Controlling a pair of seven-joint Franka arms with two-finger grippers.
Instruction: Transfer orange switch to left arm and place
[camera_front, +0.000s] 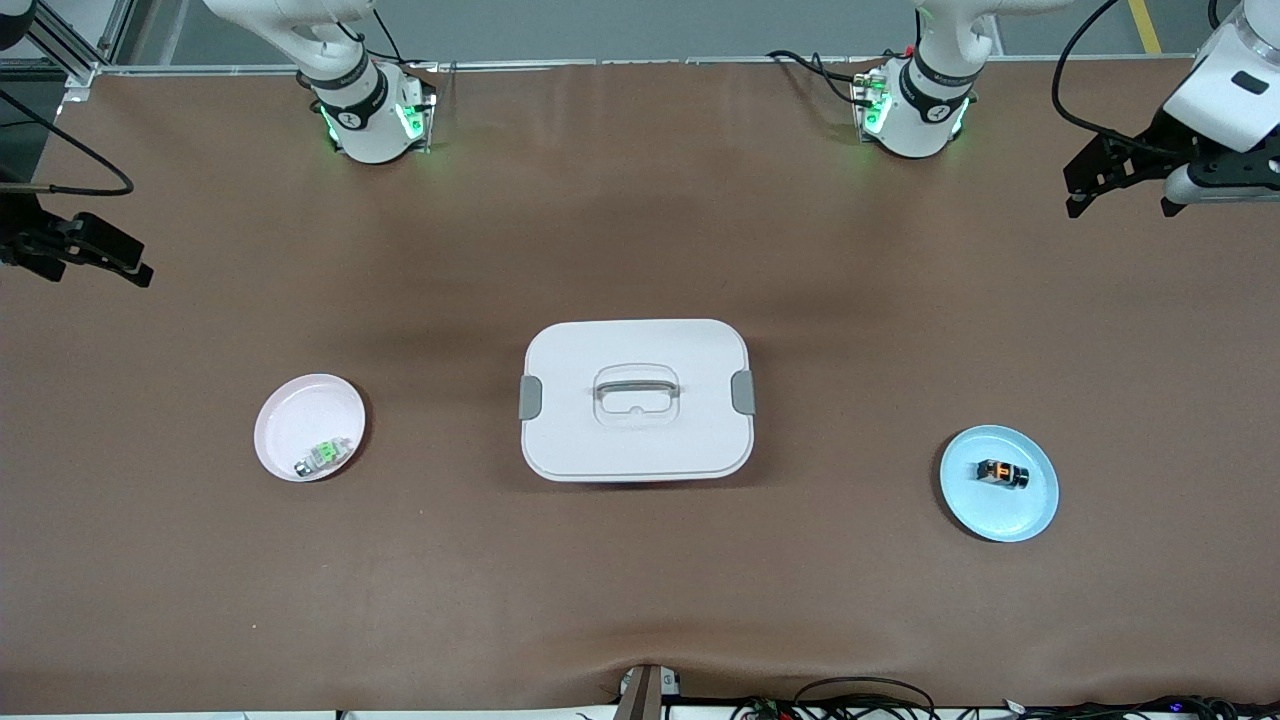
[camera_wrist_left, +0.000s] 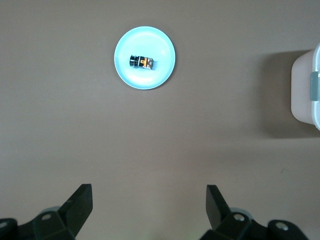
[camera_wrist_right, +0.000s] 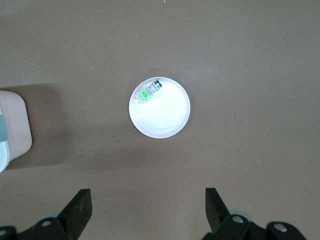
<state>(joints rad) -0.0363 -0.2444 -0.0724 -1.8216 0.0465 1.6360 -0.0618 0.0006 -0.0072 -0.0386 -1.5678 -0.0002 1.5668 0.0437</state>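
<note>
The orange switch (camera_front: 1003, 473), black with an orange end, lies on a blue plate (camera_front: 1000, 525) toward the left arm's end of the table. It also shows in the left wrist view (camera_wrist_left: 141, 62) on that plate (camera_wrist_left: 145, 82). The white box (camera_front: 637, 400) with grey latches stands shut at the table's middle. My left gripper (camera_front: 1122, 208) is open and empty, up over bare table at the left arm's end, apart from the plate; in its own view (camera_wrist_left: 149, 205) the jaws stand wide. My right gripper (camera_front: 95, 272) is open and empty over the right arm's end, wide in its own view (camera_wrist_right: 148, 207).
A pink plate (camera_front: 300, 410) toward the right arm's end holds a small green and silver switch (camera_front: 322, 457); both show in the right wrist view, plate (camera_wrist_right: 165, 117) and switch (camera_wrist_right: 149, 91). The box's ends show in the wrist views (camera_wrist_left: 306, 90) (camera_wrist_right: 12, 125). Cables lie along the table's near edge.
</note>
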